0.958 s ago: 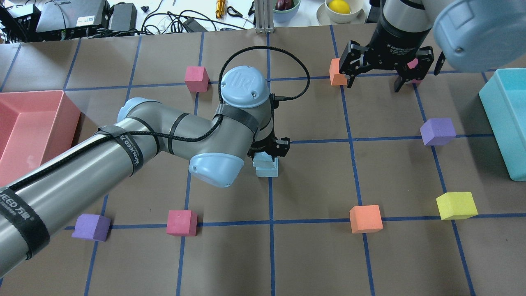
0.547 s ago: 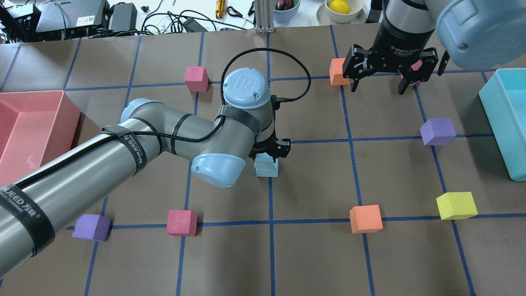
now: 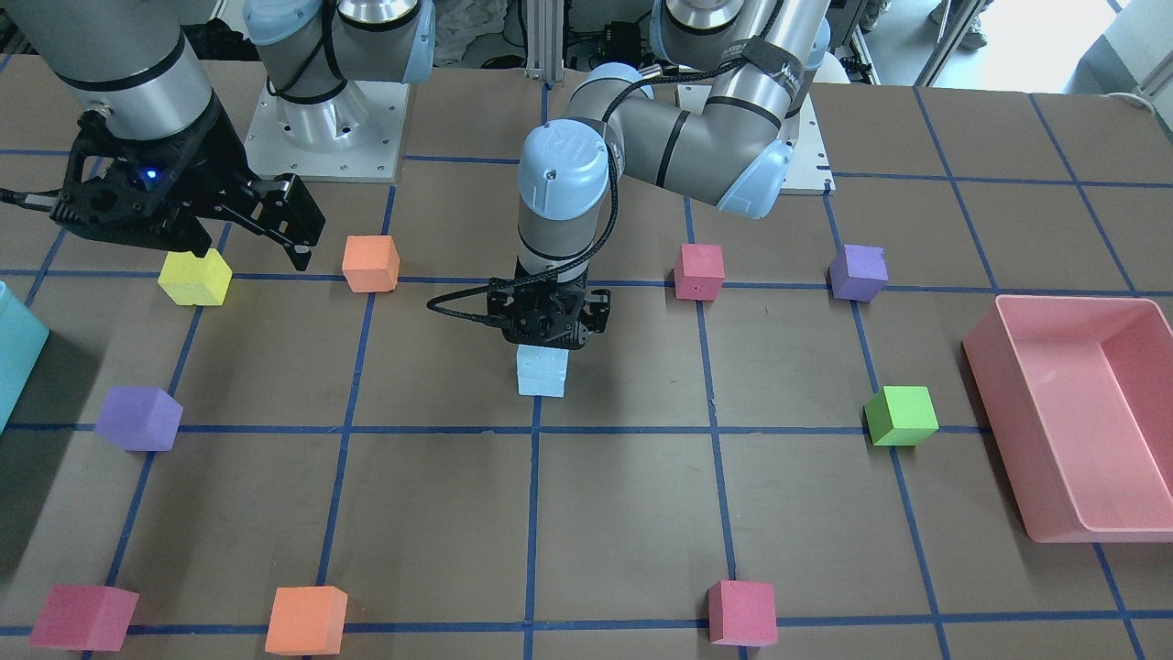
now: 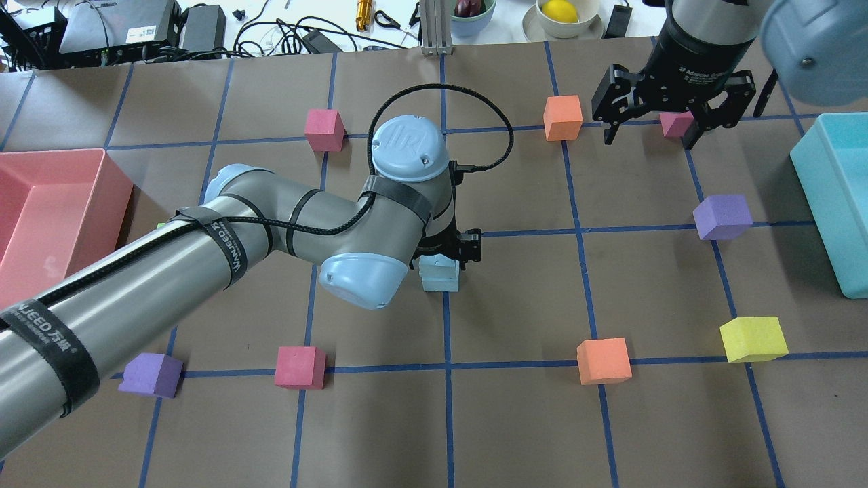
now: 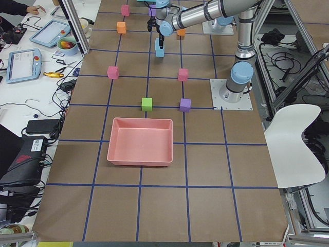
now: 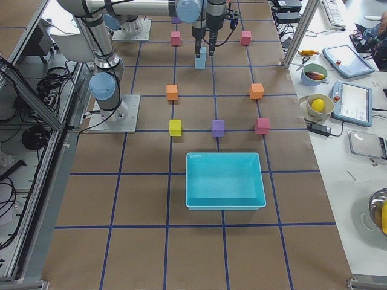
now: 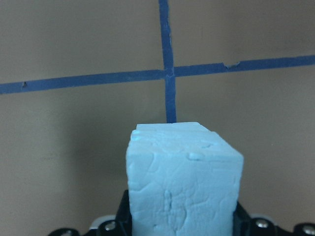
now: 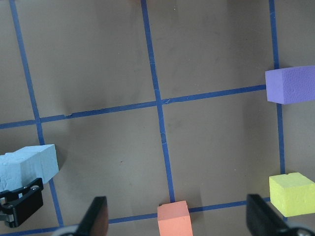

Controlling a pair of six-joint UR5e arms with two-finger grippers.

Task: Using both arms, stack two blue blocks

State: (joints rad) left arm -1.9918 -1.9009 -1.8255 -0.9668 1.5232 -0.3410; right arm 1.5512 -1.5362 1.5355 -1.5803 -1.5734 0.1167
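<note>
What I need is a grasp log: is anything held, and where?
The left tool is letting go of the upper blue block; right tool holds nothing.

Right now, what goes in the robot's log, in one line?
left end effector: opening around top block | top block: on bottom block | right end effector: open, empty

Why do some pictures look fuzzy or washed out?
Right wrist view: the right end effector has blurred fingers at the bottom edge. Overhead view: the right arm's joint cap looks soft, close to the lens. Front-facing view: the top right corner is overexposed.
</note>
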